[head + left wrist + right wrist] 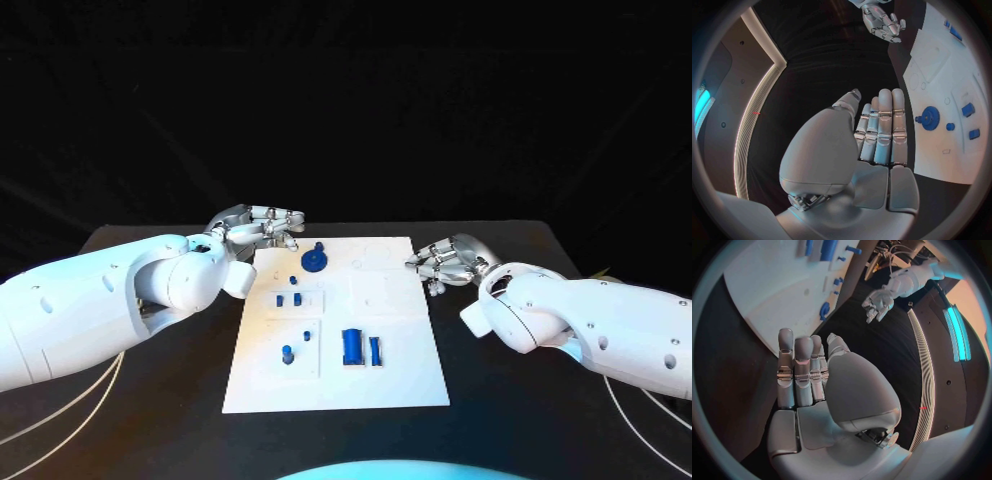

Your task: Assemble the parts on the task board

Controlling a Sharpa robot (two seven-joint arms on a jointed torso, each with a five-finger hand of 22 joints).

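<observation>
The white task board lies in the middle of the black table. On it are a blue gear at the far left, small blue pieces below it, and a larger blue block with a thin piece beside it. My left hand hovers at the board's far left corner, fingers straight and holding nothing; the gear lies just beyond its fingertips. My right hand hovers at the board's right edge, also held flat and holding nothing.
Black table surface surrounds the board on all sides. Raised white square plates sit on the board's upper half. In the left wrist view the right hand shows across the board; in the right wrist view, the left hand.
</observation>
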